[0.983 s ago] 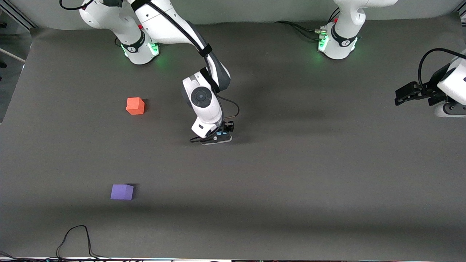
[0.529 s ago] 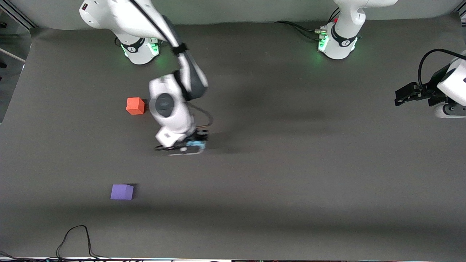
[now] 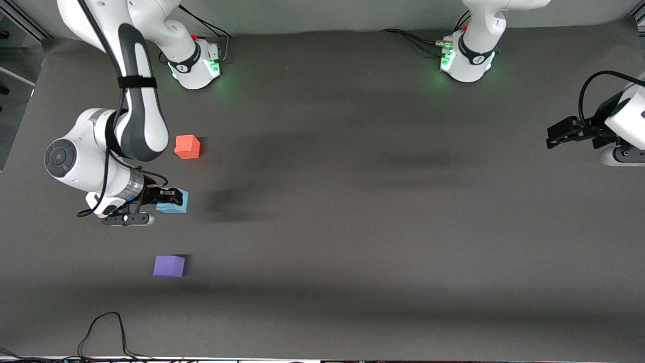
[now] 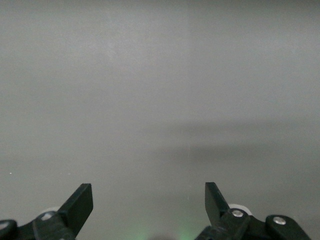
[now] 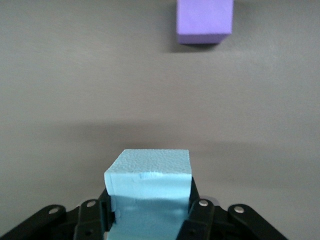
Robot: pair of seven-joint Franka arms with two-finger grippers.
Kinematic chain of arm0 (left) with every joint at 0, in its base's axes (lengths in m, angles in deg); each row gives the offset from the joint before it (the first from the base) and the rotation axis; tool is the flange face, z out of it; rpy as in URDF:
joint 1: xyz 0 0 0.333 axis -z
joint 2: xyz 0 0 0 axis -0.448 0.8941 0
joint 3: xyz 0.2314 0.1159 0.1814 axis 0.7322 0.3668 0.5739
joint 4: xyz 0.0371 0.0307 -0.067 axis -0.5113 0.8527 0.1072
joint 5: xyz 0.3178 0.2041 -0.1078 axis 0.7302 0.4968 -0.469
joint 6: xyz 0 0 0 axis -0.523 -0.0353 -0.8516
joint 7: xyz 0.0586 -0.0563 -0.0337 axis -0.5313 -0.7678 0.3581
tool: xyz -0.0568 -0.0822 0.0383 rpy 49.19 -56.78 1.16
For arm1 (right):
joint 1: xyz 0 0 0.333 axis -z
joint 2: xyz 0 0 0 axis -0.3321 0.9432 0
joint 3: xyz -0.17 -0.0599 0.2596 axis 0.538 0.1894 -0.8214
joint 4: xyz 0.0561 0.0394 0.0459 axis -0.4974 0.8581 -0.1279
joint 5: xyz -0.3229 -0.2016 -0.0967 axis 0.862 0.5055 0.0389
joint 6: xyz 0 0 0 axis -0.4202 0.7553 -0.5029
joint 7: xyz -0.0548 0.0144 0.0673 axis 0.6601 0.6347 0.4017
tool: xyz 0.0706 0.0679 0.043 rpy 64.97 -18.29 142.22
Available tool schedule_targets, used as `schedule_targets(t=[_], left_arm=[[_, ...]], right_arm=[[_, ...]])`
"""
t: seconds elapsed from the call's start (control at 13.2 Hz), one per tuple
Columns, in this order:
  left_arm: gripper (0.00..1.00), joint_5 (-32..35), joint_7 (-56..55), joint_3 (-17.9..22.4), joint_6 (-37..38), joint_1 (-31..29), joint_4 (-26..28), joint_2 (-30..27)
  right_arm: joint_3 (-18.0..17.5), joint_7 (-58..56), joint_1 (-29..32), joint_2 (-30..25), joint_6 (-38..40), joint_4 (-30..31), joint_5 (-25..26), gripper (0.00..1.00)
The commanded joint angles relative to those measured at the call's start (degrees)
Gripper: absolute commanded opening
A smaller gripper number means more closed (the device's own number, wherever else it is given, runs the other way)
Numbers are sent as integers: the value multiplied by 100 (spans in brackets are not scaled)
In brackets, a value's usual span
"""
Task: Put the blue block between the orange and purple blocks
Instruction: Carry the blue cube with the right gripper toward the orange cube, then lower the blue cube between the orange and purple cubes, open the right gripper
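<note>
My right gripper (image 3: 169, 197) is shut on the light blue block (image 3: 176, 200), holding it over the mat between the orange block (image 3: 187, 146) and the purple block (image 3: 169, 265). The right wrist view shows the blue block (image 5: 148, 192) clamped between the fingers, with the purple block (image 5: 204, 21) on the mat ahead of it. My left gripper (image 3: 557, 135) waits at the left arm's end of the table, open and empty; the left wrist view shows its fingers (image 4: 80, 205) wide apart over bare mat.
A dark grey mat (image 3: 383, 222) covers the table. A black cable (image 3: 103, 333) loops onto the mat's near edge, nearer the front camera than the purple block. The two arm bases (image 3: 194, 68) (image 3: 466, 63) stand along the edge farthest from the front camera.
My right arm has swung from the middle of the table toward the right arm's end, carrying the blue block to a spot between the orange and purple blocks. The left arm has not moved.
</note>
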Motion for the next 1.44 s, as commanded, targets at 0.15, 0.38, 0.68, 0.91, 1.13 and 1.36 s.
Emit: schedule_targets(t=[0.15, 0.38, 0.68, 0.91, 1.13, 1.36], left_arm=[[100, 15, 80, -78, 45, -109, -94, 36], [100, 24, 80, -192, 45, -180, -85, 36], [100, 24, 80, -183, 53, -144, -77, 36], [100, 24, 80, -183, 62, -153, -68, 9], [100, 15, 72, -183, 97, -136, -77, 9], [100, 24, 72, -183, 89, -136, -68, 18]], right_arm=[[-56, -1149, -161, 992, -788, 341, -1297, 32], [-65, -1748, -179, 1484, -919, 341, -1897, 32], [-74, -1828, -179, 1547, -955, 341, -1898, 33], [-73, -1872, -161, 1556, -955, 341, -1898, 64], [-65, -1802, -161, 1451, -911, 332, -1898, 100], [58, -1749, -188, 977, -728, 288, -1872, 100]])
